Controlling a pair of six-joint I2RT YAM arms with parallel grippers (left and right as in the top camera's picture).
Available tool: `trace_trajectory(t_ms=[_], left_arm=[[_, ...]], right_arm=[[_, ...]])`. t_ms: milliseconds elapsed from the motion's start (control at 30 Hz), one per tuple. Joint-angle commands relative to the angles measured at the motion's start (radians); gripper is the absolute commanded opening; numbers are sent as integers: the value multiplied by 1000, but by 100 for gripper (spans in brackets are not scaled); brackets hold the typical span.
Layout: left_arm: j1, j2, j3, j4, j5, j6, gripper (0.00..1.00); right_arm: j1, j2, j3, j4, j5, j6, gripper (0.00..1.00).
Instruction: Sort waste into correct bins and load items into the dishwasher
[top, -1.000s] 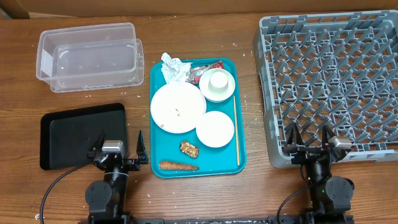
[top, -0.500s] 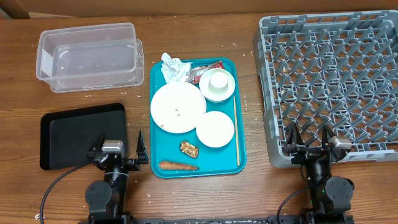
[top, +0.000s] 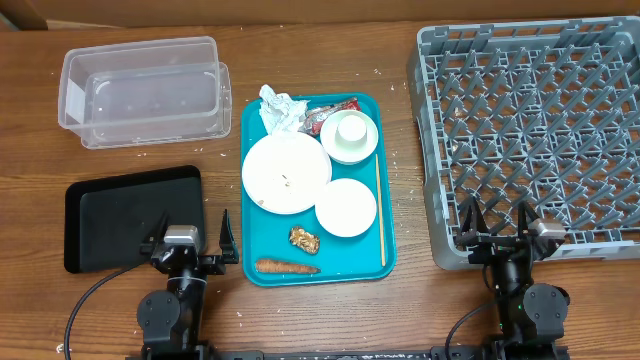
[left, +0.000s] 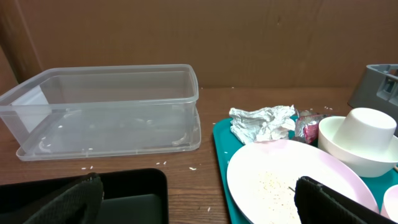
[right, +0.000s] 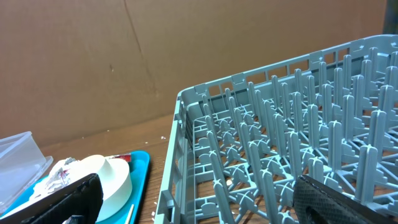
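A teal tray (top: 254, 262) holds a large white plate (top: 285, 172), a small white plate (top: 346, 207), an upturned cup in a white bowl (top: 350, 135), crumpled paper (top: 281, 108), a red wrapper (top: 325, 110), a chopstick (top: 379, 212), a brown food scrap (top: 305, 239) and a carrot (top: 286, 267). The grey dishwasher rack (top: 530, 130) is at the right, a clear bin (top: 145, 90) at the back left, a black tray (top: 133, 217) at the front left. My left gripper (top: 193, 235) is open and empty at the front edge, between black tray and teal tray. My right gripper (top: 496, 222) is open and empty by the rack's near rim.
The left wrist view shows the clear bin (left: 106, 109), the paper (left: 261, 122), the large plate (left: 292, 180) and the cup in its bowl (left: 364, 137). The right wrist view shows the rack (right: 280, 155). A cardboard wall stands behind the table.
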Motion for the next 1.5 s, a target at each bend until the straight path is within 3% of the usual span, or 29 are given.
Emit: trace_trajectory(t_ms=[0,400,600,767,900,967,1200,1467], left_arm=[[-7,-11,-4,-2,4,16,100],[-7,-11,-4,29,34,-3,100],[-7,-11,-4,68,433,-340,100],[-7,-11,-4,119,494,-463,100],[-7,-11,-3,293,561,-510,100],[-7,-11,8,306,565,-544,100],[-7,60,151,218,586,-519,100],[-7,474,551,-96,700,-278,100]], right_arm=[[4,-10,-10,3,13,-3,100],[4,-10,-10,3,13,-3,100],[4,-10,-10,3,13,-3,100],[4,-10,-10,3,13,-3,100],[4,-10,-10,3,13,-3,100],[4,-10,-10,3,13,-3,100],[4,-10,-10,3,13,-3,100],[4,-10,-10,3,13,-3,100]])
